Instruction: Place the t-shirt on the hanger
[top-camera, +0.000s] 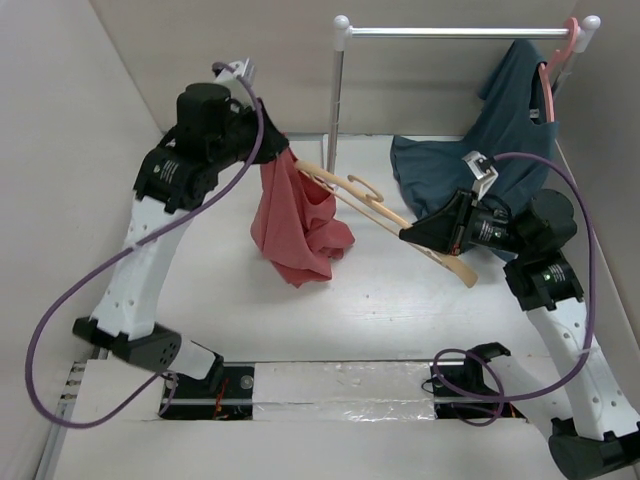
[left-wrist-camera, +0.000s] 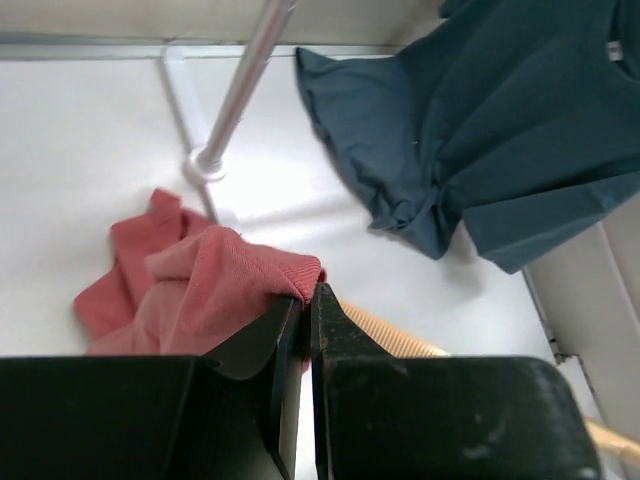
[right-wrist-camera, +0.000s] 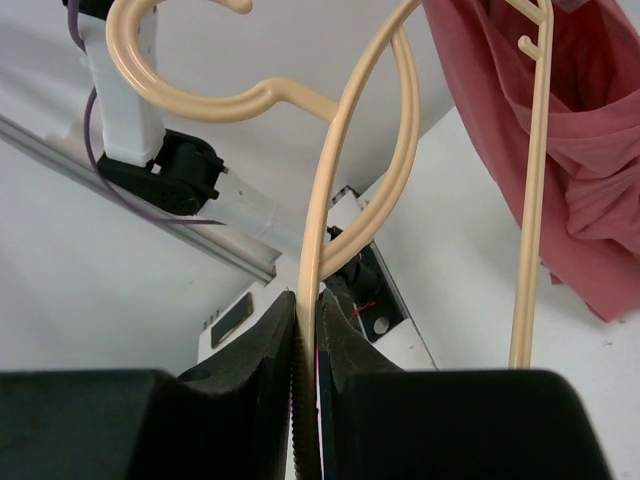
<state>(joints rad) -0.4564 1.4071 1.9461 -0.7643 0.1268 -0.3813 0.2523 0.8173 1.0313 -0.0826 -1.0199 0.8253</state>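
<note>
Hanger (top-camera: 385, 213): pale tan, slender, with curved arms, a straight lower bar and a rounded hook. It was off the counter (top-camera: 380, 310), lying on a slant from the back left down to the front right.

The right gripper (top-camera: 405, 235) was clamped on one curved arm, with the jaws nearly together and the thin arm pinched between them. The hanger's upper end met the folds of the red shirt (top-camera: 295, 225). I could not tell whether it was inside the cloth.

The left gripper (top-camera: 272, 160) was closed tight on a bunched edge of the red shirt and held it up. The rest hung in a crumpled drape, and its lower folds reached the counter.

Surface and room: a white counter with plain beige walls (top-camera: 60, 150) on three sides. A rack (top-camera: 450, 33) stood at the back, made of a metal bar on metal posts. A blue shirt (top-camera: 510, 130) hung from it on a pink hanger (top-camera: 552, 85), and its hem pooled on the counter. Purple cables (top-camera: 40, 340) looped off both arms.

View notes:
- The left wrist view showed the left gripper (left-wrist-camera: 308, 300) pinching a ribbed edge of the red shirt (left-wrist-camera: 200, 280), with a piece of the hanger (left-wrist-camera: 400, 343) just beside the fingers. The overhead view hid this.
- The right wrist view showed the right gripper (right-wrist-camera: 308, 310) on the hanger (right-wrist-camera: 330, 190), the hook curving above it, and a small notch on the bar lying across the red shirt (right-wrist-camera: 590, 150).
- Only the overhead view showed the whole rack.
</note>
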